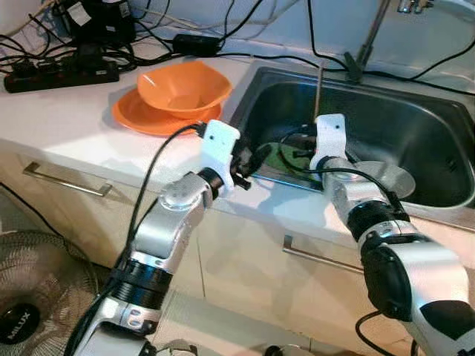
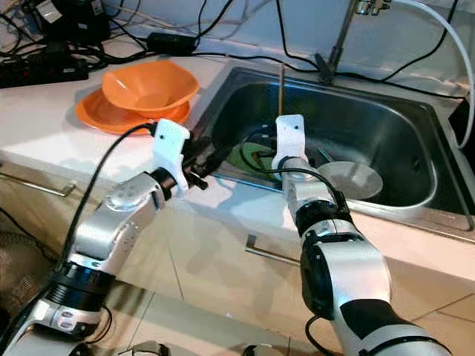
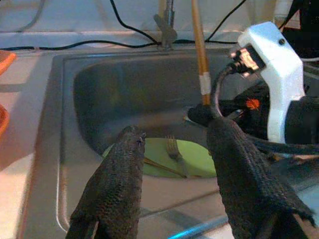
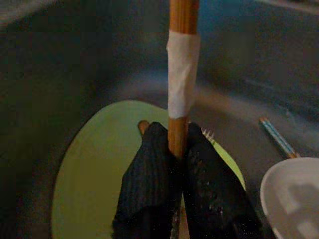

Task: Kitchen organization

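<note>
Right gripper [image 4: 177,149] is down in the steel sink [image 1: 438,141], fingers clamped on a wooden stick [image 4: 183,59] with a white tape band, held upright, so it looks like it's being lifted out of the basin over the green plate [image 4: 99,169]. A fork [image 3: 172,148] lies on that plate, a white dish [image 2: 349,178] sits beside it on the sink floor, a blue-striped utensil nearby. Left gripper [image 3: 174,164] hovers at the sink's front edge, fingers spread and holding nothing, probably waiting to take the stick or go for the plate. Orange bowl [image 1: 183,87] rests on an orange plate [image 1: 133,115] on the counter left of the sink, likely where cleared dishes go. Cables and a power strip [image 1: 59,74] run along the back.
</note>
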### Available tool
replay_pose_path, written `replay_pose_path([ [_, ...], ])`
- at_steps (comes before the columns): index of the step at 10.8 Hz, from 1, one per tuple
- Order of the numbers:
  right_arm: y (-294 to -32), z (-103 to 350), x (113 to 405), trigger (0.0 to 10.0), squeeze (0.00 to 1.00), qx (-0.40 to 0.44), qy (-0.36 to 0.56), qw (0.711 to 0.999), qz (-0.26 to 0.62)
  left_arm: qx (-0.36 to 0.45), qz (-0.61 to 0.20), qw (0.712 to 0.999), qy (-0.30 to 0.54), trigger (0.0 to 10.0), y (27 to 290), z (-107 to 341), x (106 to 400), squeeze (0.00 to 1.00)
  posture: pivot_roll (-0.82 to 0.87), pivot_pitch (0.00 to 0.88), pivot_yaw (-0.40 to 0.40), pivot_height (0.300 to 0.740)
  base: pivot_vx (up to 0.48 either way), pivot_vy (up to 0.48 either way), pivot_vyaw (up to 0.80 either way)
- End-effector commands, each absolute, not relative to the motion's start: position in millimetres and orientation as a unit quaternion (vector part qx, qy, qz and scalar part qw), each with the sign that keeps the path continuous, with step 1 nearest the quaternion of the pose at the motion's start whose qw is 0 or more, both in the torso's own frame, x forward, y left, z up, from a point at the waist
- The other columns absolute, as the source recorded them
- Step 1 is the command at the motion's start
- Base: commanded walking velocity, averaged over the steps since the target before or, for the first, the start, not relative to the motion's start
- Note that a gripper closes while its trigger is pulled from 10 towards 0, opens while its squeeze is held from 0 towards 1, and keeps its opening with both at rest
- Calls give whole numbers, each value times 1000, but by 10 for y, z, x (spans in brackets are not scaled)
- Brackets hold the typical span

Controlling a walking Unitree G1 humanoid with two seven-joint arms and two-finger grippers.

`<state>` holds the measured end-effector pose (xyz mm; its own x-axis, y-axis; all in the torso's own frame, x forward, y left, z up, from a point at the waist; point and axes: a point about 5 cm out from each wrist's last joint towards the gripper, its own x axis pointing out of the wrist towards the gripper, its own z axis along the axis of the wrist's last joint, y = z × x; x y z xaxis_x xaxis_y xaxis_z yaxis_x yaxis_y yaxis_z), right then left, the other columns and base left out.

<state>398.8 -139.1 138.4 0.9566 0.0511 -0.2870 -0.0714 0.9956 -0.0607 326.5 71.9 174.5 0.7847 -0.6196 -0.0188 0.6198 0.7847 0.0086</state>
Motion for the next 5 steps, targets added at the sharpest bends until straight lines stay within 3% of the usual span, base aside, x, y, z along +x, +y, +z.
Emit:
replay_pose_path([
  [1, -1391, 1434, 4011, 10000, 1000, -29, 143, 989, 31, 13, -335, 942, 10, 10000, 692, 1722, 3239, 0, 103, 12, -59, 740, 0, 0, 0],
  [5, -1408, 1430, 4007, 10000, 1000, -32, 136, 990, 24, 8, -344, 939, 14, 10000, 649, 1694, 3206, 0, 93, 10, -55, 740, 0, 0, 0],
])
